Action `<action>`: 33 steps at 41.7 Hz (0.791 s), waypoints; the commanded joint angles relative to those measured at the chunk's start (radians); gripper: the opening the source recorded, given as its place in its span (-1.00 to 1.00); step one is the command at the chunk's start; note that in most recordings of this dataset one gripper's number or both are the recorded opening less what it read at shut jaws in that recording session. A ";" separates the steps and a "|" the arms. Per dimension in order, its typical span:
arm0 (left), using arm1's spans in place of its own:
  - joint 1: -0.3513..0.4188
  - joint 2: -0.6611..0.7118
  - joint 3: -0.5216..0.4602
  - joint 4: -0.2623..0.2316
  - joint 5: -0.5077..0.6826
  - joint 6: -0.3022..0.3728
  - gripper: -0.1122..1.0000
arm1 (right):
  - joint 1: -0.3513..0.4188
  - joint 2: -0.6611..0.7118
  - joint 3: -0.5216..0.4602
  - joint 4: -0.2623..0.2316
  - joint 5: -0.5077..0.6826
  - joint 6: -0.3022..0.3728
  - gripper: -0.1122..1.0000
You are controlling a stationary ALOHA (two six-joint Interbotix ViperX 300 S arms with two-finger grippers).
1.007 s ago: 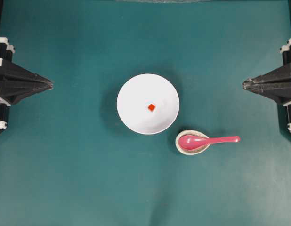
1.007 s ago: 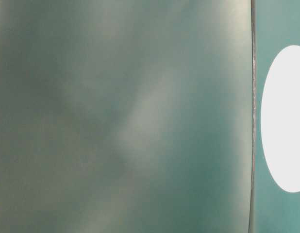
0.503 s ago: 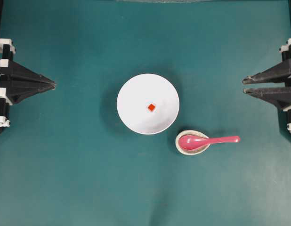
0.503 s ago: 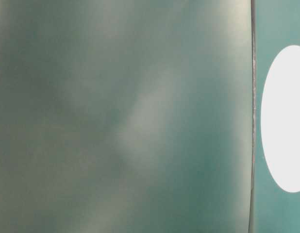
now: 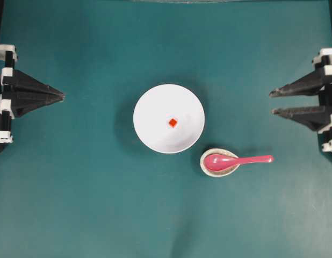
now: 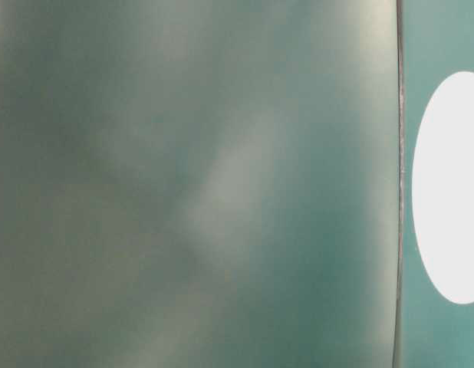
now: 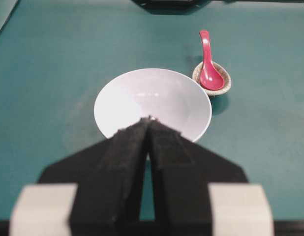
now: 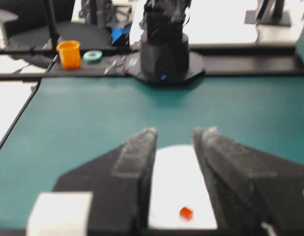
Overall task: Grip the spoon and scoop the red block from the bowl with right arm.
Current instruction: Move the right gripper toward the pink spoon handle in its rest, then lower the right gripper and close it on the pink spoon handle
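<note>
The white bowl (image 5: 168,118) sits mid-table with the tiny red block (image 5: 172,123) in its middle. The pink-red spoon (image 5: 236,160) lies to its lower right, scoop in a small speckled spoon rest (image 5: 209,169), handle pointing right. My right gripper (image 5: 272,102) is open and empty at the right edge, well above the spoon's handle. My left gripper (image 5: 63,95) is shut and empty at the left edge. The right wrist view shows the block (image 8: 186,213) and bowl (image 8: 177,187) between the open fingers. The left wrist view shows the bowl (image 7: 152,101) and spoon (image 7: 208,61) beyond the shut gripper (image 7: 150,118).
The table is a teal mat (image 5: 91,204). The left arm's base (image 8: 164,54) stands at the far edge in the right wrist view, with an orange cup (image 8: 69,53) and a tape roll (image 8: 93,56) beyond the table. The table-level view is blurred, showing only the bowl's white edge (image 6: 452,192).
My right gripper has opened, its fingers spreading apart. My left gripper has shifted slightly and stays shut. The bowl, block and spoon have not moved.
</note>
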 commanded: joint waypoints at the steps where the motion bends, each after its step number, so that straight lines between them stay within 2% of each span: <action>1: 0.003 0.009 -0.026 0.003 0.005 0.002 -0.80 | 0.028 0.035 0.012 0.009 -0.020 0.006 0.01; 9: 0.003 0.011 -0.026 0.005 0.012 0.003 -0.80 | 0.080 0.140 0.074 0.032 -0.163 0.009 0.03; 17: 0.003 0.011 -0.025 0.009 0.012 0.003 -0.80 | 0.146 0.299 0.133 0.100 -0.380 0.009 0.03; 24: 0.003 0.009 -0.025 0.009 0.023 0.003 -0.80 | 0.204 0.436 0.179 0.183 -0.549 0.009 0.03; 33: 0.003 0.008 -0.026 0.011 0.031 0.002 -0.80 | 0.310 0.595 0.241 0.327 -0.718 0.009 0.03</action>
